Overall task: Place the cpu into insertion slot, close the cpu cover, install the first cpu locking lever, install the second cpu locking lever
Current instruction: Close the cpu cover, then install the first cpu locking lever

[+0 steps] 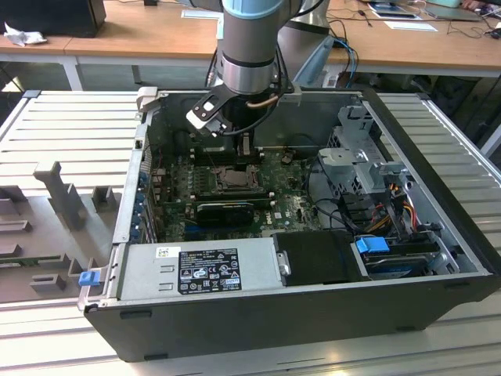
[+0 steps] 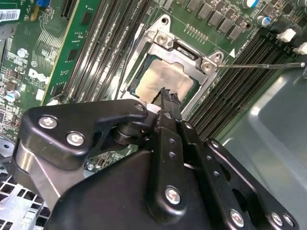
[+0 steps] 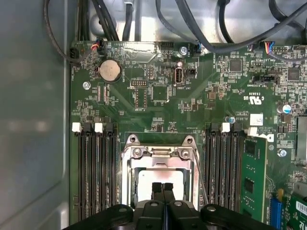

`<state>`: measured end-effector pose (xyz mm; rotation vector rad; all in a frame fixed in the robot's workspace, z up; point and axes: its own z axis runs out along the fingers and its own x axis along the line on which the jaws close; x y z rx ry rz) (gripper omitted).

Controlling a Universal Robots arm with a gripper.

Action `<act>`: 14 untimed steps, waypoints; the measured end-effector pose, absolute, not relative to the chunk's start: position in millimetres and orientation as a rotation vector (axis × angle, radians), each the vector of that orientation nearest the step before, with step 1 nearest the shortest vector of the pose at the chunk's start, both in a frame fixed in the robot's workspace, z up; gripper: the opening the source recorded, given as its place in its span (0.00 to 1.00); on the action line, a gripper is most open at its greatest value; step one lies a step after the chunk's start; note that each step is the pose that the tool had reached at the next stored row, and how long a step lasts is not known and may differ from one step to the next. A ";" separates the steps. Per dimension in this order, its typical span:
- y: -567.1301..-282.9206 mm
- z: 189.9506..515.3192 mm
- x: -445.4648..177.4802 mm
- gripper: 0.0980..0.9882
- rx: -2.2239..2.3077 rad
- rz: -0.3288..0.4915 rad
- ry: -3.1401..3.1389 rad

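The cpu (image 2: 160, 76) (image 3: 148, 179) lies flat in the insertion slot (image 1: 233, 182) with its pale silver top up. Around it lies the cpu cover (image 2: 141, 50) (image 3: 128, 172), a grey frame whose window shows the chip. My gripper (image 2: 165, 93) (image 3: 162, 187) is shut with nothing between its fingers, and its tips stand right over the chip's near edge; contact cannot be told. One thin locking lever (image 2: 259, 65) (image 3: 200, 175) sticks out at an angle from the socket's side. The arm (image 1: 249, 47) hangs over the open case above the socket.
Memory slots (image 3: 96, 167) flank the socket on both sides. A long black ribbed bar (image 1: 225, 210) lies just in front of it. The power supply (image 1: 196, 270), drive cage (image 1: 360, 157) and black cables (image 3: 216, 28) crowd the case; its metal wall (image 2: 268, 120) is close by.
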<state>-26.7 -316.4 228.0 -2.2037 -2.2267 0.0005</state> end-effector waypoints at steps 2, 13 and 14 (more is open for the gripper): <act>-316.3 228.0 -27.9 0.01 -2.204 0.001 -2.227; -316.4 245.1 -28.7 0.01 -2.204 0.001 -2.227; -316.4 247.6 -28.7 0.01 -2.204 0.001 -2.227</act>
